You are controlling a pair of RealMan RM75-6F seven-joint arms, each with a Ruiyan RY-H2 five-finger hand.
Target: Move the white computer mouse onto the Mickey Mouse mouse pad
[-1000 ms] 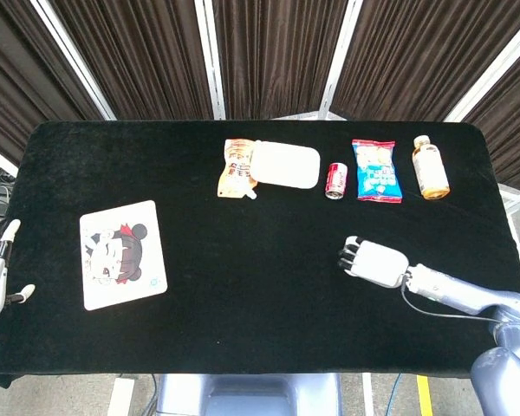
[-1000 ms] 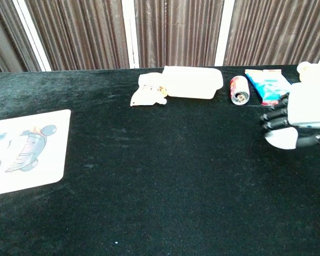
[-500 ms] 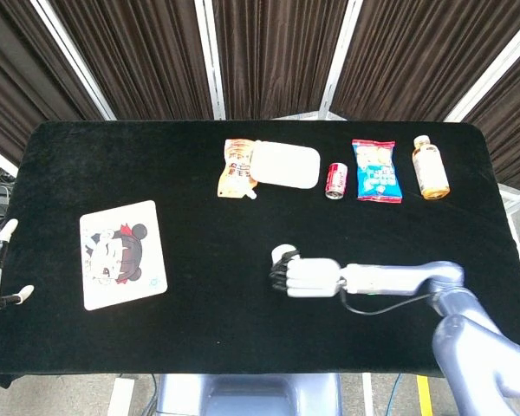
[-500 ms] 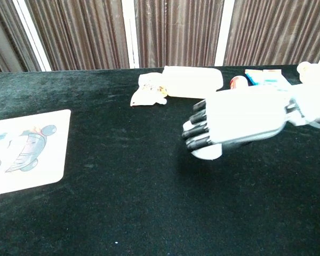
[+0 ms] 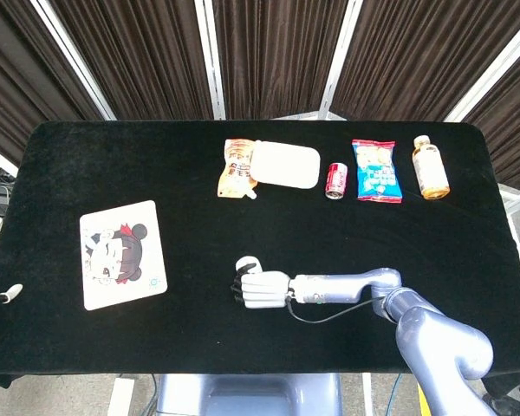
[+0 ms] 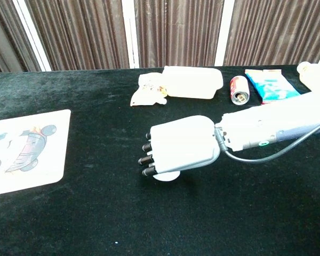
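Observation:
The Mickey Mouse mouse pad [image 5: 121,253] lies flat near the table's left side, and its right part shows in the chest view [image 6: 24,152]. My right hand [image 5: 262,289] is stretched over the table's front middle, palm down, fingers curled around the white computer mouse [image 6: 168,177]. Only the mouse's lower edge peeks out beneath the hand [image 6: 181,145]. The hand is well right of the pad. Of my left hand [image 5: 4,295] only pale tips show at the far left edge, off the table, holding nothing.
Along the back edge stand an orange pouch [image 5: 236,169], a white lidded box [image 5: 284,165], a red can [image 5: 336,180], a blue snack bag [image 5: 376,170] and a juice bottle [image 5: 430,167]. Black cloth covers the table [image 5: 191,217].
My right hand has carried the mouse leftward from the table's right side to its front middle. My left hand has slid further out of the left edge.

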